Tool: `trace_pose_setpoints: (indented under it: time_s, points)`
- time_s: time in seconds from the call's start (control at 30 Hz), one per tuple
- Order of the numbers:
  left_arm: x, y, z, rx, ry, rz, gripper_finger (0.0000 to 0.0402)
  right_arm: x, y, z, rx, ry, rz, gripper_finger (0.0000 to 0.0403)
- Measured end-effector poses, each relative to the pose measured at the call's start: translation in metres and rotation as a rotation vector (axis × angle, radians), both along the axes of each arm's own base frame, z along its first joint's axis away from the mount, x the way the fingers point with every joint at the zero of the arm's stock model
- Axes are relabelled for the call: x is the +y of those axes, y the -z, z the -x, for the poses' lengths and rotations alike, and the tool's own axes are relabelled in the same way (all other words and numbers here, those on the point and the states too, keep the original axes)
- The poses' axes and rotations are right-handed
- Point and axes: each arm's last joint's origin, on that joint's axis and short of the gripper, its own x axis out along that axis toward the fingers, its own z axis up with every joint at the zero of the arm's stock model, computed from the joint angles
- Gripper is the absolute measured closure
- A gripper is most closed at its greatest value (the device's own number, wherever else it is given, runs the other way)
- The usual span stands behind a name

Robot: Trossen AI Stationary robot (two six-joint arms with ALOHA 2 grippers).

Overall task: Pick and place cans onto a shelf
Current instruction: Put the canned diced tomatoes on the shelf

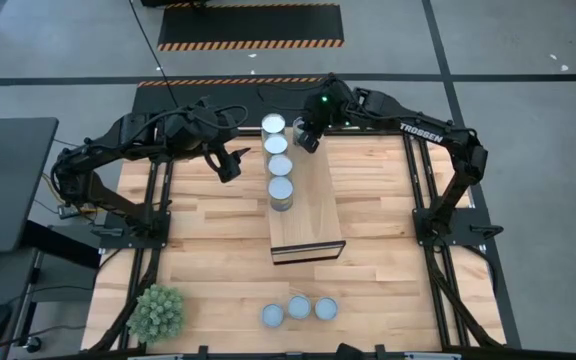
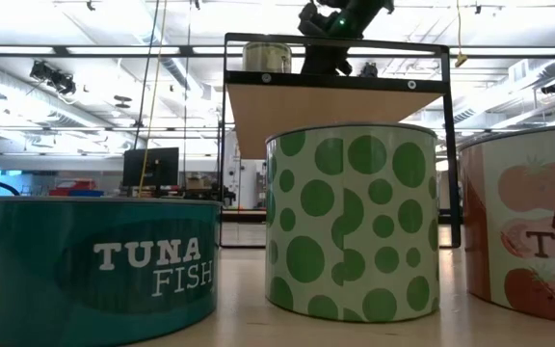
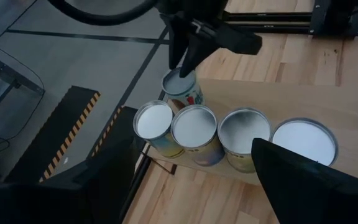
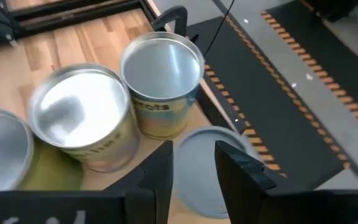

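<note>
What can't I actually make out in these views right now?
- High view: the can beside the row at the far end of the shelf is mostly covered by the right gripper.
- Low view: the dotted can and its neighbours block the table. The tomato can is cut off by the edge.
- Right wrist view: that gripper hides the grey can's label.

Overhead, table-level, two wrist views; all share shelf (image 1: 306, 205).

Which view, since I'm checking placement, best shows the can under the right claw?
Left wrist view: the can stands on the shelf end, right claw above. Right wrist shows only its lid; high view, a sliver; low view, nothing clear.
</note>
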Motion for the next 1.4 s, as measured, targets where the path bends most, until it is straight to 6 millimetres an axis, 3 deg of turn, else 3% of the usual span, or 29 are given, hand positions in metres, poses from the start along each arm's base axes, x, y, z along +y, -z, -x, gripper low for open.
trace_pose_setpoints:
  time_s: [0.27,0.47,0.67,0.93,1.2,1.4]
  points:
    - [0.000,0.000,0.000,-0.014,-0.010,0.021,0.0079,0.000,-0.002,0.002,0.027,-0.065,0.054,0.0247]
    - [-0.004,0.005,-0.002,-0.054,0.041,0.193,0.0079,0.018,-0.020,0.017,0.025,-0.112,0.084,0.0244]
    - [-0.024,0.044,-0.016,0.078,0.113,0.258,0.0079,0.039,-0.046,0.043,-0.020,-0.135,0.095,0.0244]
    - [-0.052,0.090,-0.029,0.075,0.151,0.292,0.0079,0.072,-0.064,0.069,-0.117,-0.313,-0.130,0.0245]
    - [-0.066,0.114,-0.013,-0.045,0.188,0.333,0.0079,0.118,-0.067,0.076,-0.144,-0.378,-0.238,0.0245]
    - [-0.069,0.127,0.001,-0.165,0.223,0.345,0.0079,0.157,-0.058,0.072,-0.122,-0.415,-0.418,0.0251]
